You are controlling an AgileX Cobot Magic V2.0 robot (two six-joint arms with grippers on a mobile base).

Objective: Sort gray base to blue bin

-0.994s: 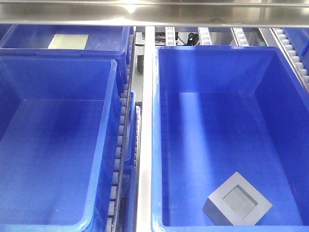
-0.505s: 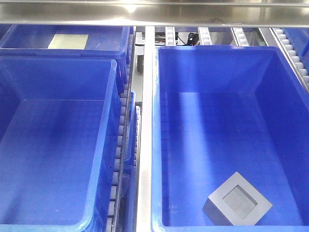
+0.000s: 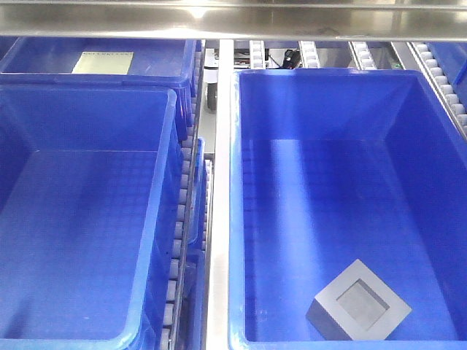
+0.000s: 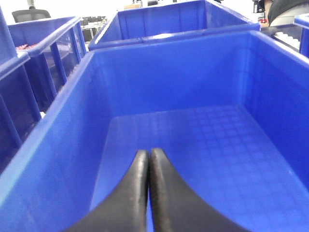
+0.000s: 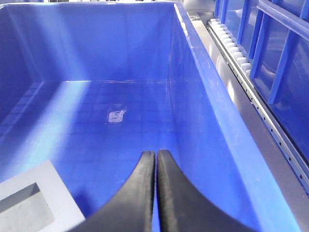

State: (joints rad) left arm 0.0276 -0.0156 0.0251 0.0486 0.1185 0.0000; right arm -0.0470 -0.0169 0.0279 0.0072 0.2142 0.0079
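Near the blue bin's (image 3: 237,219) front wall sits the gray base (image 3: 358,300).

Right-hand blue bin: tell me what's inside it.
Only the gray base, lying on the blue bin's grid floor near the front right corner, recess up. The floor beneath the block is covered.

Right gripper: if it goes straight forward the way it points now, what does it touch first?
Probably the grid floor of the blue bin, then its far wall. The right gripper is shut and empty; the gray base lies off to its left, outside that line. Depth is unclear.
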